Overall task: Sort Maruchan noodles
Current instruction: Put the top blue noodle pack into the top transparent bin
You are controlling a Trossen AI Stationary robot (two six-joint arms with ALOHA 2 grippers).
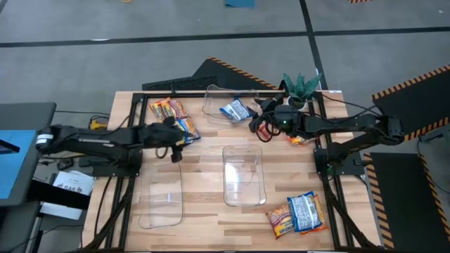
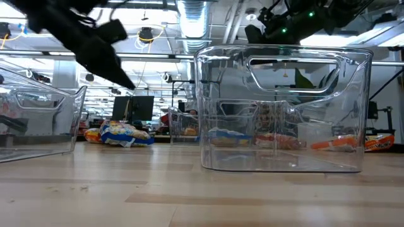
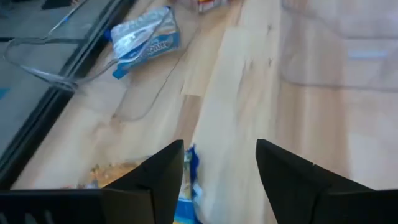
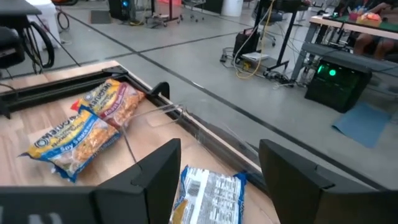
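Nearest the low camera stands the middle clear bin (image 2: 282,110), upright on my wooden desk (image 1: 204,158), its handle cut-out facing the lens. From above, this bin (image 1: 243,176) sits in the centre of the desk, and it looks bare inside. A second clear bin (image 1: 161,197) lies toward my left front corner, and a third clear bin (image 1: 228,104) rests at the far edge with a blue noodle packet (image 1: 235,110) inside it.

My left pincer (image 1: 176,143) hangs over the left half of the desk, fingers half open and holding nothing. Just beside it lies a small heap of Maruchan packets (image 1: 171,112), red-brown and blue ones overlapping; through my left wrist camera the blue edge of one packet (image 3: 191,186) shows between my two dark fingers (image 3: 158,180), low against the wood.

My right pincer (image 1: 261,125) reaches over the far side of the desk, next to the far bin, and it too stands half open with nothing gripped. My right wrist camera looks past its fingers (image 4: 155,177) at the blue packet (image 4: 208,193) below, with the left heap (image 4: 81,127) farther off. An orange packet (image 1: 298,140) peeks from under my right arm. Two more packets, an orange one (image 1: 281,218) and a blue one (image 1: 306,209), lie together at the near right corner. A small green plant (image 1: 301,86) stands at the far right edge.
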